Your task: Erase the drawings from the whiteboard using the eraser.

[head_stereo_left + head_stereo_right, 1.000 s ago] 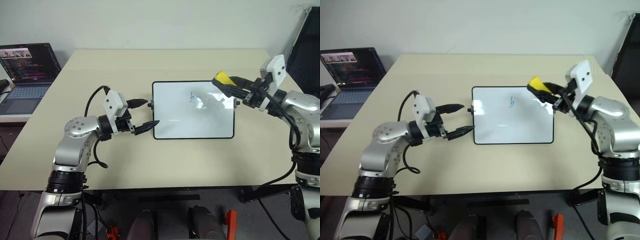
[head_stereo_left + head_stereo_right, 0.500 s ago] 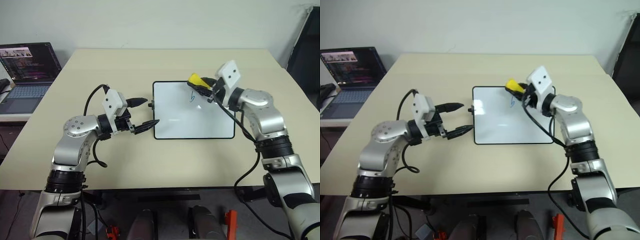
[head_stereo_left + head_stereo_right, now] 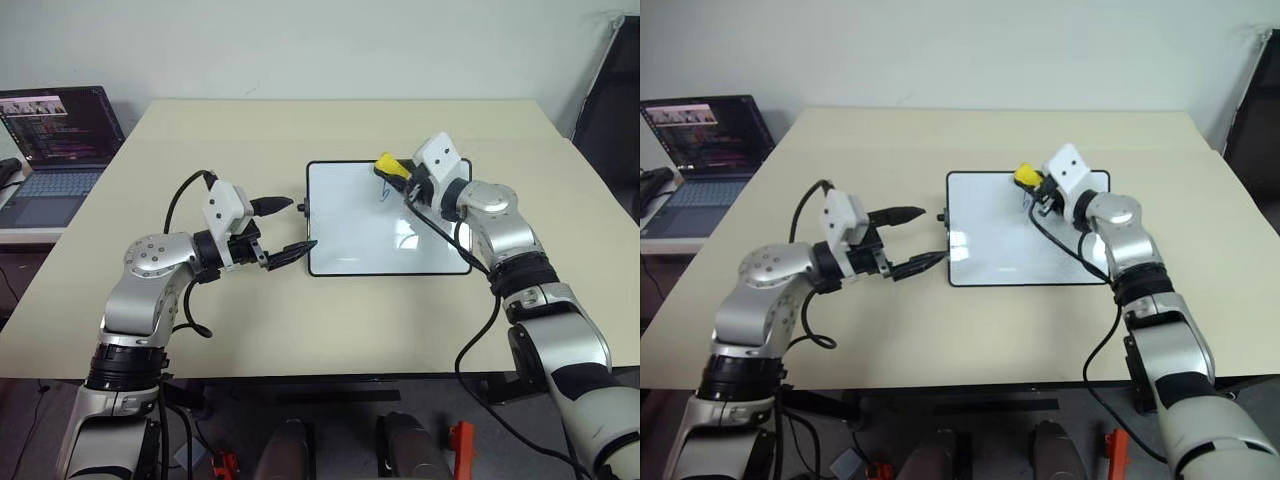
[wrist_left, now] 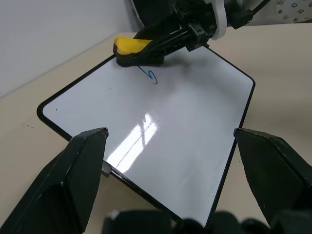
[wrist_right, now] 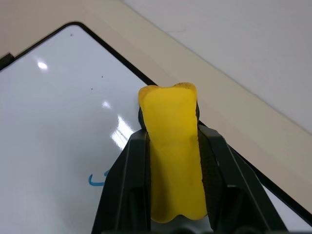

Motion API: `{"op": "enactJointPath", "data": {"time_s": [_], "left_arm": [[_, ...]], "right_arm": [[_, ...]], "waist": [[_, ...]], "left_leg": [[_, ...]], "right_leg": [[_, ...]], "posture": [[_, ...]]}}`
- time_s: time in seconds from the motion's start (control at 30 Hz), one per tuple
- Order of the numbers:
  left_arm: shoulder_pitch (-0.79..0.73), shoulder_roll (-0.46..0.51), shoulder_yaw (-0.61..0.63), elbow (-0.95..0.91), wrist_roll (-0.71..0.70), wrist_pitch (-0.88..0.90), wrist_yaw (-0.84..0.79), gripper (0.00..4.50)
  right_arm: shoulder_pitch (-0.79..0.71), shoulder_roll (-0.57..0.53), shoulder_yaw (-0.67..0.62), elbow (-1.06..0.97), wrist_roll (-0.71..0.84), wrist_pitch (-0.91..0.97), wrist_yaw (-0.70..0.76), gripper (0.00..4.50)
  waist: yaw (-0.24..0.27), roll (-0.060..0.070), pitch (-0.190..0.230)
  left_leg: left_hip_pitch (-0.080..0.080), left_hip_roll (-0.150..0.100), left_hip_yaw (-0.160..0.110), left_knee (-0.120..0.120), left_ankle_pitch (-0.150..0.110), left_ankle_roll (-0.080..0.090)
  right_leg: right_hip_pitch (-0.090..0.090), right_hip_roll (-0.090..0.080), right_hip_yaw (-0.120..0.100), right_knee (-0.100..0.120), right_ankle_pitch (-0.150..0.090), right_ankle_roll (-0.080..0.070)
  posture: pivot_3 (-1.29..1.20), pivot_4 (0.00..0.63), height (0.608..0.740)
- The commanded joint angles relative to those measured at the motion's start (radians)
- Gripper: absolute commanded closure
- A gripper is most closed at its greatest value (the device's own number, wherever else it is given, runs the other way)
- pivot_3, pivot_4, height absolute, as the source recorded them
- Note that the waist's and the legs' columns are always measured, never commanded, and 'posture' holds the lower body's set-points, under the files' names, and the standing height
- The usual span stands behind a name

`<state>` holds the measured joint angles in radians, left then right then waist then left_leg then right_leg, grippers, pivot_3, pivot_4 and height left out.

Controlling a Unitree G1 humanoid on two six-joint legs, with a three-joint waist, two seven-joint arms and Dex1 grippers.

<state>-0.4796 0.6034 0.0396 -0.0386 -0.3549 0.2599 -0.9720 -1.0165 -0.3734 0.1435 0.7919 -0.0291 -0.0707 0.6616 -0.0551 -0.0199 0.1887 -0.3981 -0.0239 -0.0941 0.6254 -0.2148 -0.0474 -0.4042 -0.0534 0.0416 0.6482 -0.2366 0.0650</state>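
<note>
1. Eraser sits pinched between the two black fingers of the right gripper, which are closed tight on its yellow sides. It is over the whiteboard at about 12 o'clock, near the far edge.

2. Whiteboard lies flat at the middle of the table. One blue drawing shows, just beside the eraser's dark underside; whether the eraser already touches the surface I cannot tell.

3. Left gripper is at 9 o'clock of the board with its fingers spread apart, holding nothing, one on either side of the small black knob on the short edge. They look close to the frame, but contact is not clear.

4. Risks, as I judge them:
   - Board may slide or turn under the wiping stroke, since the left fingers are not closed on it.
   - Eraser is gripped by its narrow sides, so pressing down could tip it and only smear the mark.
   - A stroke running past the far edge could catch on the frame.

5. Laptop stands well apart at 10 o'clock.
</note>
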Motion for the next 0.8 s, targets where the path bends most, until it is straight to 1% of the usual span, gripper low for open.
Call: {"op": "enactJointPath", "data": {"time_s": [0.03,0.23,0.33,0.37,0.43,0.53,0.67,0.73,0.77,0.8], "left_arm": [[-0.001,0.014,0.027,-0.044,-0.020,0.001,0.006,0.00],[0.000,0.016,0.030,-0.042,-0.018,0.000,0.008,0.00],[-0.002,0.015,0.029,-0.038,-0.017,-0.001,0.008,0.00],[-0.003,0.015,0.029,-0.037,-0.017,-0.001,0.008,0.00],[-0.005,0.014,0.028,-0.034,-0.016,-0.002,0.007,0.00],[-0.009,0.017,0.030,-0.034,-0.018,-0.001,0.006,0.00],[-0.012,0.038,0.046,-0.037,-0.022,0.001,-0.002,0.00],[-0.014,0.054,0.055,-0.037,-0.024,0.000,-0.006,0.00],[-0.014,0.059,0.058,-0.036,-0.026,0.000,-0.007,0.00],[-0.011,0.066,0.063,-0.040,-0.029,0.001,-0.010,0.00]], "right_arm": [[0.063,0.015,0.052,0.024,-0.043,0.023,0.053,3.52],[0.176,0.015,0.091,-0.130,-0.026,0.093,0.175,3.52],[0.202,0.009,0.089,-0.176,-0.022,0.122,0.195,3.52],[0.203,0.008,0.086,-0.181,-0.022,0.127,0.194,3.52],[0.200,0.006,0.069,-0.196,-0.011,0.136,0.195,3.52],[0.199,-0.022,0.024,-0.304,0.048,0.188,0.233,3.52],[0.234,-0.129,-0.040,-0.583,0.149,0.346,0.314,3.52],[0.271,-0.220,-0.094,-0.731,0.210,0.445,0.352,3.52],[0.286,-0.255,-0.115,-0.782,0.232,0.480,0.363,3.52],[0.315,-0.317,-0.144,-0.833,0.246,0.507,0.385,3.52]], "waist": [[-0.001,-0.001,-0.001],[-0.005,-0.002,-0.002],[-0.005,-0.002,-0.002],[-0.005,-0.001,-0.002],[-0.004,-0.001,-0.002],[-0.002,-0.001,-0.001],[0.005,0.000,0.000],[0.007,0.000,0.000],[0.010,0.000,0.000],[0.015,0.000,0.000]], "left_leg": [[0.000,0.000,0.000,0.000,0.000,0.000],[0.006,0.002,0.001,0.001,0.000,0.000],[0.018,0.002,0.000,0.001,0.000,0.000],[0.019,0.002,0.000,0.001,0.000,0.000],[0.018,0.002,0.000,0.002,0.000,0.000],[0.018,0.002,0.000,0.002,0.000,0.000],[0.012,0.002,-0.002,0.001,0.000,0.000],[-0.001,0.001,-0.002,0.001,0.000,0.000],[-0.004,0.001,-0.002,0.001,0.000,0.000],[-0.005,0.001,-0.003,0.001,0.000,-0.001]], "right_leg": [[0.000,0.000,0.000,0.000,0.000,0.000],[0.006,0.001,0.001,0.001,0.000,0.001],[0.017,0.002,0.000,0.000,-0.002,0.002],[0.018,0.002,0.000,0.000,-0.003,-0.001],[0.018,0.002,0.000,0.000,-0.003,-0.002],[0.017,0.002,0.000,0.000,-0.003,-0.002],[0.013,0.002,-0.001,-0.002,-0.001,0.003],[0.000,0.001,-0.001,0.000,0.001,0.000],[-0.004,0.001,-0.001,0.000,0.002,0.000],[-0.004,0.000,-0.001,0.000,0.002,0.000]], "posture": [[0.00,0.150,0.740],[0.00,0.150,0.740],[0.00,0.150,0.740],[0.00,0.150,0.740],[0.00,0.150,0.740],[0.00,0.150,0.740],[0.00,0.150,0.740],[0.00,0.150,0.740],[0.00,0.150,0.740],[0.00,0.150,0.740]]}}
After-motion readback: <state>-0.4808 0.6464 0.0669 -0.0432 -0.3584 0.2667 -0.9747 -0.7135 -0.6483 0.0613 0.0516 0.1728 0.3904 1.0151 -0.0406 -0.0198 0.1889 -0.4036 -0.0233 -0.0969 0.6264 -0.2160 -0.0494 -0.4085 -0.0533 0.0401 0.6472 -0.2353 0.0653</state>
